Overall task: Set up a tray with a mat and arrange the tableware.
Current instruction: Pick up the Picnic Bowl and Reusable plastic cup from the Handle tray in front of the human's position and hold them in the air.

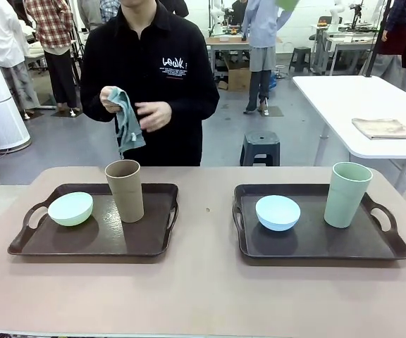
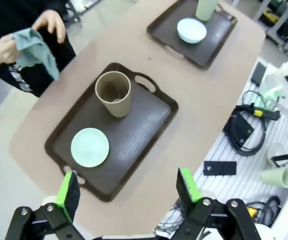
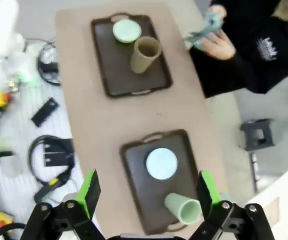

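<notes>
Two dark brown trays sit on the table. The left tray carries a pale green bowl and a tan-brown cup. On the right tray stand a light blue bowl and a pale green cup. Across the table a person holds a teal cloth mat in one hand. My left gripper hangs open high above the left tray, bowl and cup. My right gripper is open high over the right tray, blue bowl and green cup.
A white table with a folded beige cloth stands at the back right, a dark stool behind the table. Cables and tools lie on the robot's side beside the table edge.
</notes>
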`<state>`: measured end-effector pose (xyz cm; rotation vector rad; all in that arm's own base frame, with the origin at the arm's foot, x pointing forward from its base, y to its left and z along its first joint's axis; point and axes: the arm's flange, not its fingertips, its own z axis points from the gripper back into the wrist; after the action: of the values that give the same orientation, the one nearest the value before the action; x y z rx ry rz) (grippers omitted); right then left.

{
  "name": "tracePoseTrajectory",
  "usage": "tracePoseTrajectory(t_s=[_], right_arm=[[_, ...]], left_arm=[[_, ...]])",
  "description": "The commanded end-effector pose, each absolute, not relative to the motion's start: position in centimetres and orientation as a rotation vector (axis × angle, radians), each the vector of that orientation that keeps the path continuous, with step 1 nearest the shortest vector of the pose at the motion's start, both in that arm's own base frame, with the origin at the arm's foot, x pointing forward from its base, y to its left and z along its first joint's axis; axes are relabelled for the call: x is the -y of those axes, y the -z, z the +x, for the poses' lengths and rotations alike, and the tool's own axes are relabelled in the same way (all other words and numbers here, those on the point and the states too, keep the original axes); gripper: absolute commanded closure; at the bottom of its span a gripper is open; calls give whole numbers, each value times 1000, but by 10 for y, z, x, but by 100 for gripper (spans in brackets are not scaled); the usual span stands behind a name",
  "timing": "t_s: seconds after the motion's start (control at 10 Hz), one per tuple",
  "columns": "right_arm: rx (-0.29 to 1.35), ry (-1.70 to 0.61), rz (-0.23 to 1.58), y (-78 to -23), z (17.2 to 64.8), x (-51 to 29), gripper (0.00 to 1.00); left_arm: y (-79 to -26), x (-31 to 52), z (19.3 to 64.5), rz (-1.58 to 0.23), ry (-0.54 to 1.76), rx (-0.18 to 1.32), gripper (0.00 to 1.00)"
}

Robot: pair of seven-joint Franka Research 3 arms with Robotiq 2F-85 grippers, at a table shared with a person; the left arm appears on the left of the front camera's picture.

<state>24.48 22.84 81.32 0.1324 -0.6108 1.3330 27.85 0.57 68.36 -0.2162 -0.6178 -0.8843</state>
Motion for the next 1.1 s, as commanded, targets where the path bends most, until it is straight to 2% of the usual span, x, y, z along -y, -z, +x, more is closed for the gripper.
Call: tracePoseTrajectory(t_s=[0.0,0.1,0.3,0.5,0.7,0.8,0.9,1.0], right_arm=[[628,-1332,64,-808,252,-244,0],[488,-1397,6,-790,260,-261,0],[287,-1381,14,-722,294,-319,0],[131,-1390,13,-662,298,-364,0],[50,-1375,161,-622,294,-391,0],[24,-1305,183,-622,293,-385,0],[58,-1406,69,-612,295,-391,0],[58,-1406,69,-612,295,-391,0]], left_arm=[[-687,-5,282,-196,872,612,0],[-687,-5,282,-196,872,612,0],[-687,-5,282,-196,872,612,0],[-687,-5,282,-196,872,612,0],[-687,-5,282,-196,872,612,0],[-687,-5,282,-196,872,612,0],[-687,-5,282,-196,872,612,0],[-687,-5,282,-196,872,612,0]])
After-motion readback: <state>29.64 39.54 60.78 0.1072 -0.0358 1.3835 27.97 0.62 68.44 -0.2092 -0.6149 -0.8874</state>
